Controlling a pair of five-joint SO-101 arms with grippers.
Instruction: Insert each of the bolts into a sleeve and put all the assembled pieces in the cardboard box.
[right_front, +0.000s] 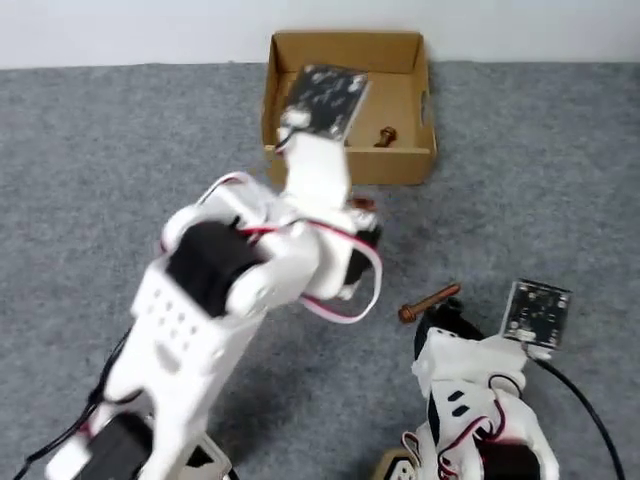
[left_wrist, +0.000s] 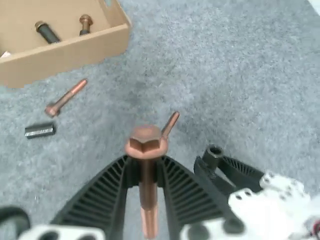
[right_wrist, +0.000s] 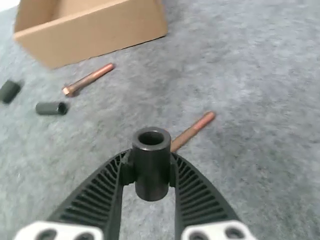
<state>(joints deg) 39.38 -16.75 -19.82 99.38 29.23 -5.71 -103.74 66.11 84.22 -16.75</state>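
The grey felt-covered table (right_front: 560, 180) carries everything. The open brown cardboard box (right_front: 400, 165) sits well beyond both arms, with two finished pieces (left_wrist: 47, 32) lying inside. My left end effector (left_wrist: 145, 167) is clamped on a copper hex-head bolt (left_wrist: 145, 142), its head at the fingertips and its shank running back toward the wrist. I judge that hold is meant to keep it steady for mating. My right end effector (right_wrist: 150, 167) is closed on a short black cylindrical sleeve (right_wrist: 150, 180), its bore facing outward past the fingertips, ready to receive a shank. Just beyond it lies a loose copper bolt (right_wrist: 192, 131). Farther off, near the box, another bolt (right_wrist: 87, 80) and two spare black sleeves (right_wrist: 51, 108) wait.
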